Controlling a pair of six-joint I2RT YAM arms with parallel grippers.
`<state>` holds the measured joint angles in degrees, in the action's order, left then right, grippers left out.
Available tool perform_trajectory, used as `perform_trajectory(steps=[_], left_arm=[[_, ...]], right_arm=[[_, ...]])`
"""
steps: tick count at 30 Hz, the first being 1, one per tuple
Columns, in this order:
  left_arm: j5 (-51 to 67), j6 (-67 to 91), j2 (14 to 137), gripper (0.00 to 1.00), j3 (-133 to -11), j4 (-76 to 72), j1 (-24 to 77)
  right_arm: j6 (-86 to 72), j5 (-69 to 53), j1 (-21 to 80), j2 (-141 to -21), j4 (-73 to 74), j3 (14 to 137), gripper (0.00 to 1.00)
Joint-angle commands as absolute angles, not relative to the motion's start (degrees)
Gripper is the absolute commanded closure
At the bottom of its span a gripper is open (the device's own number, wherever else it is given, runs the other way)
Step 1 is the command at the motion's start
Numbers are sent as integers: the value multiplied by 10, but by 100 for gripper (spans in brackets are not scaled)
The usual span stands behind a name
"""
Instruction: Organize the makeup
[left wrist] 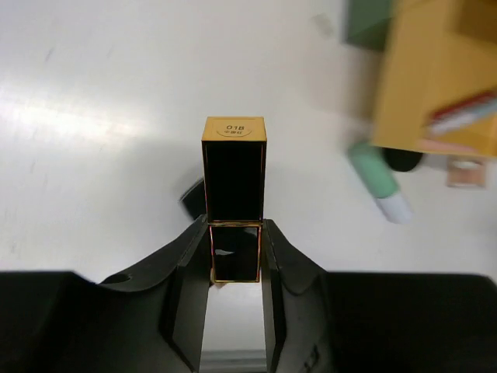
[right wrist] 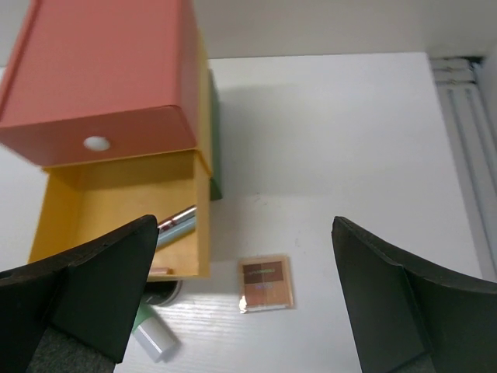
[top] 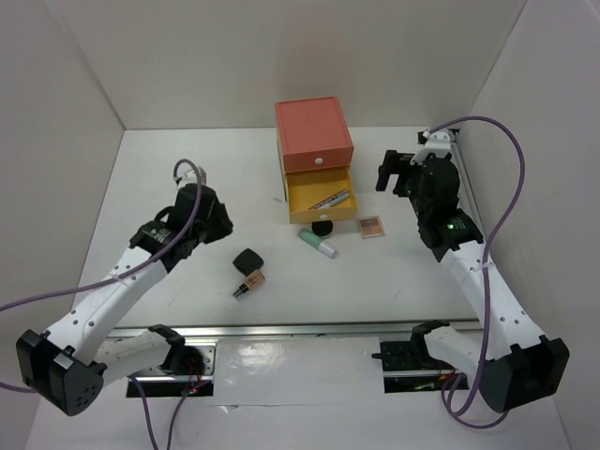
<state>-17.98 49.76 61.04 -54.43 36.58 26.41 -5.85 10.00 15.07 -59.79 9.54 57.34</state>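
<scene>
Lipstick [left wrist: 234,198], gold-black, pinched in my left pincer [left wrist: 234,233], up off table [top: 187,169] (black compact [top: 247,259] close by). Step: putting it away. Next, I think: carry to open yellow drawer [top: 302,190], let go inside. Right pincer [right wrist: 245,256] spread wide.

Gold-black lipstick [left wrist: 234,175] clamped in left claw [left wrist: 234,230]; mint tube [top: 318,243], pink palette [top: 370,226], black compact [top: 247,259] lying loose

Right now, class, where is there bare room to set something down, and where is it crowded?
Bare: the table left of the drawer box, and the strip nearer than the mint tube and pink palette. Crowded: before the yellow drawer, around the round black pot.
</scene>
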Motion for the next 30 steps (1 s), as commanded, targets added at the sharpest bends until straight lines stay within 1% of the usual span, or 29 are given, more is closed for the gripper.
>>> perform_trajectory(steps=[1,2,3,4,6,7,8,9,12,18,20,23,27,29,30], left_arm=[[-108,315,633,81,-593,245,278],[-35,275,648,79,-618,187,285],[1,243,664,79,-631,160,285],[37,179,684,79,-645,137,293],[109,115,756,78,-714,129,315],[102,81,782,78,-740,129,322],[85,72,834,77,-795,129,337],[75,64,859,77,-820,140,337],[84,20,951,77,-912,177,349],[43,-14,1042,77,-1004,218,360],[24,-14,1060,75,-1019,225,366],[19,-14,1090,59,-1039,231,366],[4,-19,1130,56,-1069,253,366],[-1,-19,1144,48,-1091,267,366],[-1,-19,1151,48,-1091,272,366]], right_arm=[[-113,195,123,-571,112,563,0],[-129,215,116,-566,127,563,0],[-160,233,100,-566,137,569,0],[-170,251,91,-566,146,570,0],[-177,242,63,-566,160,575,0],[-177,230,53,-566,165,575,0],[-177,199,45,-571,165,575,0],[-177,186,37,-571,165,575,0],[-171,142,11,-571,158,563,0],[-164,88,-23,-583,153,558,0],[-164,83,-34,-583,153,558,0],[-164,68,-40,-583,148,558,0],[-164,62,-46,-583,153,558,0],[-158,56,-46,-583,158,558,0],[-158,49,-46,-577,158,558,0]])
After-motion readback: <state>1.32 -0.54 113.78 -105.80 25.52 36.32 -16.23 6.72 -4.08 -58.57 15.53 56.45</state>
